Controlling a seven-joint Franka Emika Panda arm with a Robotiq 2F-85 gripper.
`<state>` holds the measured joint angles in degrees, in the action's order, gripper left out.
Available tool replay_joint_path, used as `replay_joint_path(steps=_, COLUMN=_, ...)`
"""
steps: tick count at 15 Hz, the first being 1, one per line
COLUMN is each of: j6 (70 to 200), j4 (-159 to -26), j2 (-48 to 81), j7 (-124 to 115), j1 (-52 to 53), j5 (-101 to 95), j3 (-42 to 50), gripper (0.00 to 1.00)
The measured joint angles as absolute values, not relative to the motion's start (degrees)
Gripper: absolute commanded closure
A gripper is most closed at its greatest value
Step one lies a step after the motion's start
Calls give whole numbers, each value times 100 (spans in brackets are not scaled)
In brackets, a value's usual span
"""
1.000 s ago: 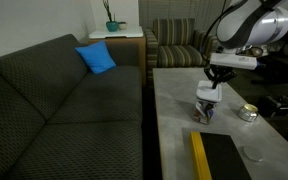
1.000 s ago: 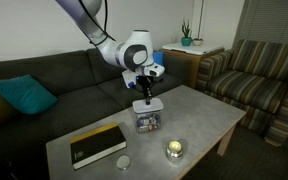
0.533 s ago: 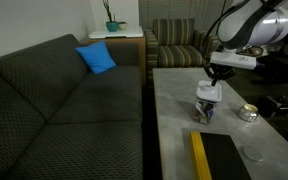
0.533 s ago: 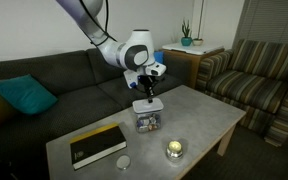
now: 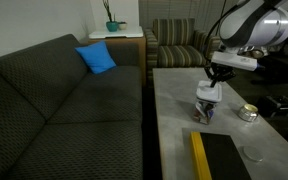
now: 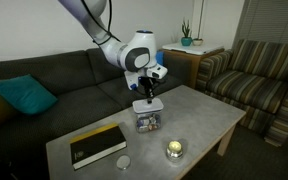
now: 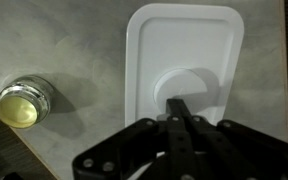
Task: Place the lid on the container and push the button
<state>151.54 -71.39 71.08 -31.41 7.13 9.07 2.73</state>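
Grey stone-look table beside a dark sofa. Mid-table stands the container, the lid on top. My gripper, pinched together and empty, points at the lid's round button; a yellowish tin sits nearby.

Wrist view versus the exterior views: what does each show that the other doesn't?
Only the wrist view: the round disc on top of the white lid, with the tips of the shut jaws over it. Only the exterior views: the clear container under the lid, the black book, the sofa and the robot arm. Shared: the lid, the small yellowish tin and the grey table.
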Motion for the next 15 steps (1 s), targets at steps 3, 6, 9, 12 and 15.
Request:
replay_joint_path(steps=3, j6=15258, j4=-7139, j2=7108, j7=-2841, j1=568, j5=1080, j3=79, gripper=100)
replay_joint_path(steps=6, j6=15297, j4=-7139, j2=7108, j7=-2653, j1=472, j5=1190, j3=-43, gripper=100)
replay_joint_path(steps=9, j6=15173, j4=-7040, j2=7228, j7=-2626, j1=417, j5=1259, j3=-120, gripper=100)
replay_joint_path(steps=12, j6=14862, j4=-6662, j2=7464, j7=-2626, j1=381, j5=1289, j3=-140, gripper=100)
replay_joint_path(steps=15, j6=14528, j4=-6291, j2=7652, j7=-2627, j1=365, j5=1291, j3=-141, gripper=100)
